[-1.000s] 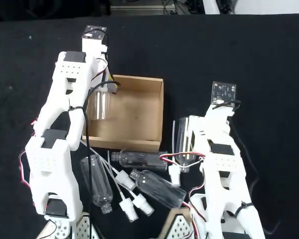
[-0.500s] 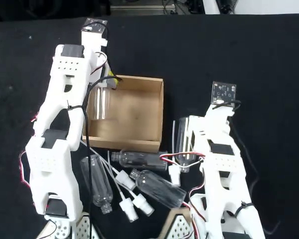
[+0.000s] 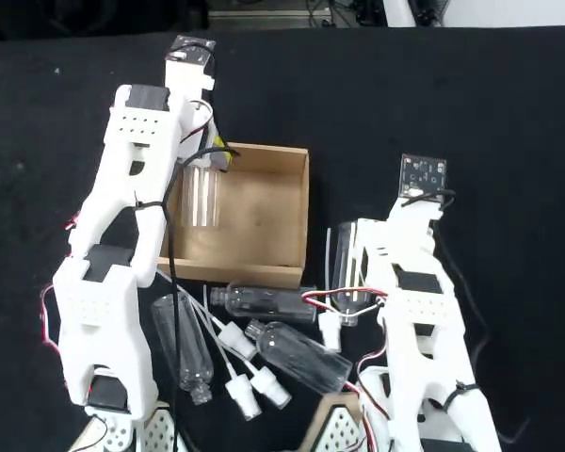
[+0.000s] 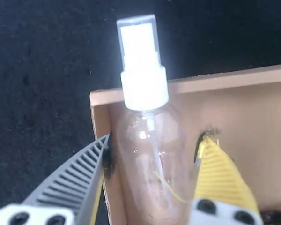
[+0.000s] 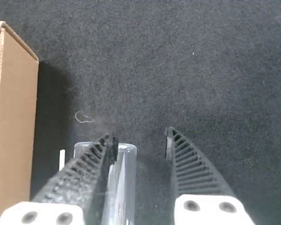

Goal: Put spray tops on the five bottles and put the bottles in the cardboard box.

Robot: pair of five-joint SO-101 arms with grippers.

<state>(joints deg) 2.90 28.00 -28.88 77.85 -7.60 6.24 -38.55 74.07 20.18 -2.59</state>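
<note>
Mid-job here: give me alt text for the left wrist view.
A clear bottle with a white spray top lies between the left arm's open grey and yellow jaws, over a corner of the open cardboard box. The black table lies beyond.

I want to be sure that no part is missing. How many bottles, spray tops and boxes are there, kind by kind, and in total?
Clear plastic bottles: 5
White plastic spray tops: 5 (1 fitted, 4 loose)
Brown cardboard box: 1
Total: 11
</note>
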